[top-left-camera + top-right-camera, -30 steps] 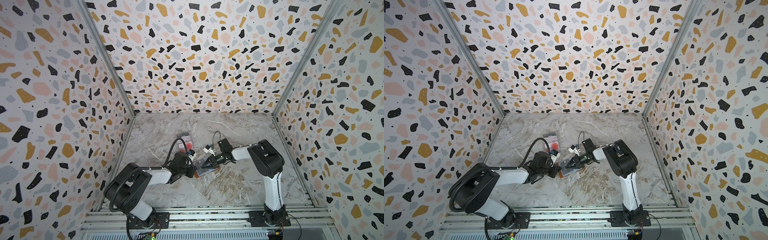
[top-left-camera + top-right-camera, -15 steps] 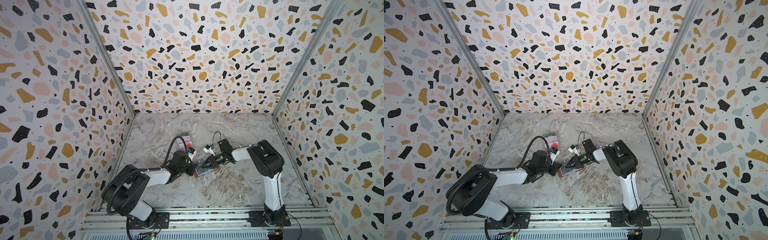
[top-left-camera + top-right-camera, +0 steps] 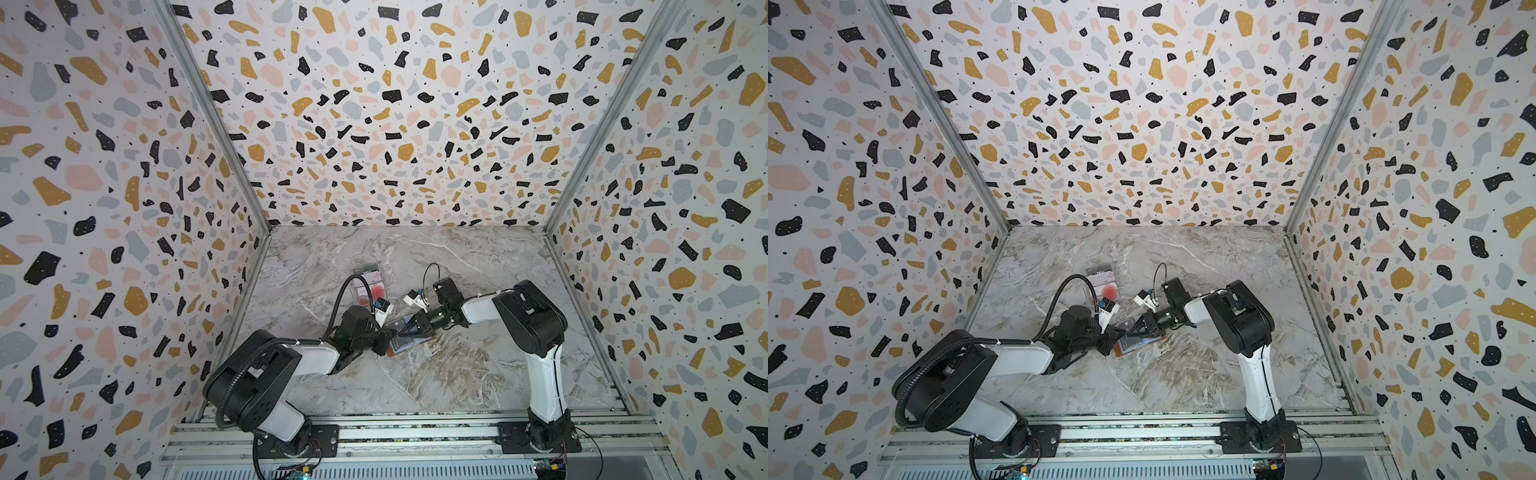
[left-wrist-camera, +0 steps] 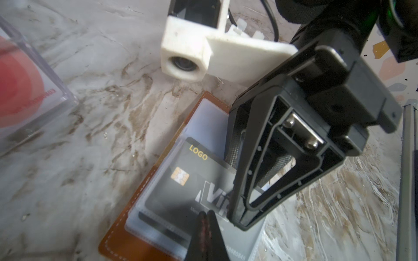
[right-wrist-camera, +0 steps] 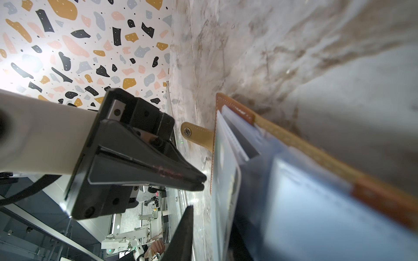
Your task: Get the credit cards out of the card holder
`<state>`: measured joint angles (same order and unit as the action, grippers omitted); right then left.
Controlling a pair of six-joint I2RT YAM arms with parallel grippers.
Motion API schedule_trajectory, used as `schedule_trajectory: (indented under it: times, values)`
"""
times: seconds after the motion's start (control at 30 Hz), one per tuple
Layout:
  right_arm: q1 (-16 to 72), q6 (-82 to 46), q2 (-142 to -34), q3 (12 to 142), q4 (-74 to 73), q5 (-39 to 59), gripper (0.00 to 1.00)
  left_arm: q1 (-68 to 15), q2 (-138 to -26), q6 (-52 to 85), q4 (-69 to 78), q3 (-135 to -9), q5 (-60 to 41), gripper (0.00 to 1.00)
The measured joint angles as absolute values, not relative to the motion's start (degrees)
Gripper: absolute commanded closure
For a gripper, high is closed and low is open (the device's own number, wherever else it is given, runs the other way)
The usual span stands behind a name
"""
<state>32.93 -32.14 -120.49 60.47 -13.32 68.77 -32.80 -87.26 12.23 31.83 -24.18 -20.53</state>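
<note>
The card holder (image 3: 411,345) (image 3: 1133,347) lies open on the marble table, tan leather (image 4: 135,217) under clear sleeves, its snap tab (image 5: 196,134) sticking out. A dark grey "Vip" credit card (image 4: 181,187) sits partly inside a sleeve. My left gripper (image 3: 384,338) (image 3: 1119,334) (image 4: 207,214) (image 5: 203,180) is shut with its tips held just above the card. My right gripper (image 3: 400,332) (image 3: 1133,330) (image 4: 233,194) (image 5: 212,226) straddles the edge of the card and sleeve. Its jaws are slightly apart, and a gap shows between one finger (image 5: 183,232) and the sleeve.
A clear plastic case (image 3: 368,286) (image 3: 1104,286) (image 4: 34,95) holding a white card with red circles lies just behind the left gripper. Terrazzo walls enclose the table on three sides. An aluminium rail (image 3: 415,432) runs along the front.
The left arm's elbow has shifted slightly. Both grippers have stayed at the card holder, and the holder has not moved.
</note>
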Motion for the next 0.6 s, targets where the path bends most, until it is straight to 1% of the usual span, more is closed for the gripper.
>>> schedule_trajectory:
  times: [0.3, 0.6]
  values:
    - [33.0, -32.5, -120.5, 60.4, -13.6, 68.1, 0.77, -33.2, -90.0, 12.6, 34.0, -23.5, -19.9, 1.0]
    - [33.0, -32.6, -120.5, 60.3, -13.6, 67.7, 0.76, -33.6, -90.4, 13.8, 37.3, -21.3, -17.5, 1.0]
